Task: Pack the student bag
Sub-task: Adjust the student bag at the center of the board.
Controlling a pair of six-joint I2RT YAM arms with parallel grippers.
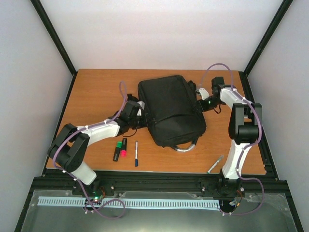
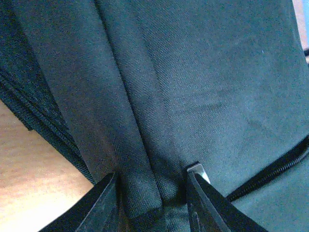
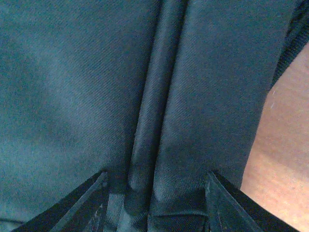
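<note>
The student bag, a big black backpack, lies flat in the middle of the wooden table. My left gripper is at the bag's left edge. In the left wrist view its jaws are closed on a raised fold of the black fabric, with a zip line at the lower right. My right gripper is at the bag's right edge. In the right wrist view it squeezes a puckered ridge of the bag's cloth between both fingers.
In front of the bag lie a green-and-black highlighter, a pink one and a dark blue pen. A silver pen rests near the front right edge. Black frame posts and white walls enclose the table.
</note>
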